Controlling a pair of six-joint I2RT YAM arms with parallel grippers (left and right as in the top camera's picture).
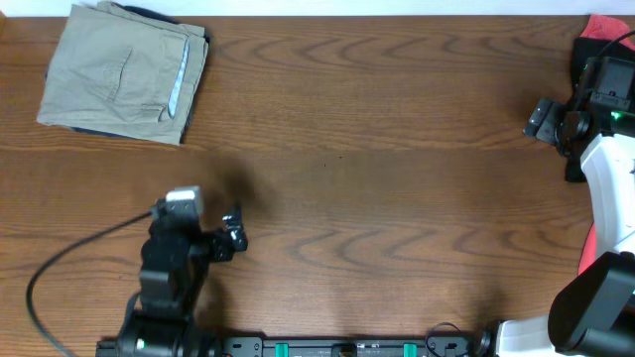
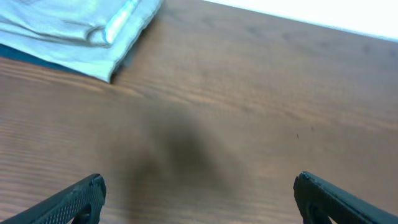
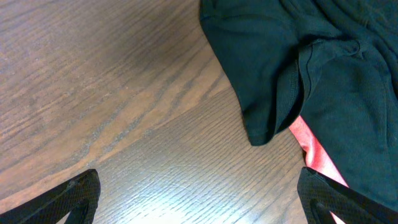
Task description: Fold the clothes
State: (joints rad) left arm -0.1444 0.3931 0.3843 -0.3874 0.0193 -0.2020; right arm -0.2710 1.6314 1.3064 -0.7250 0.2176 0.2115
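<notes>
The khaki-beige shorts (image 1: pixel 124 72) lie folded at the table's far left corner, on top of a dark garment whose edge shows beneath; they also show at the top left of the left wrist view (image 2: pixel 74 31). My left gripper (image 1: pixel 234 233) is open and empty over bare wood (image 2: pixel 199 193), well short of the shorts. My right gripper (image 1: pixel 544 121) is open and empty at the far right (image 3: pixel 199 199), just short of a dark green garment (image 3: pixel 323 68).
A red cloth (image 3: pixel 317 155) lies under the dark green garment at the right edge; it also shows in the overhead view (image 1: pixel 605 30). The brown wooden table (image 1: pixel 377 198) spans the view. A black cable (image 1: pixel 60 268) loops at the front left.
</notes>
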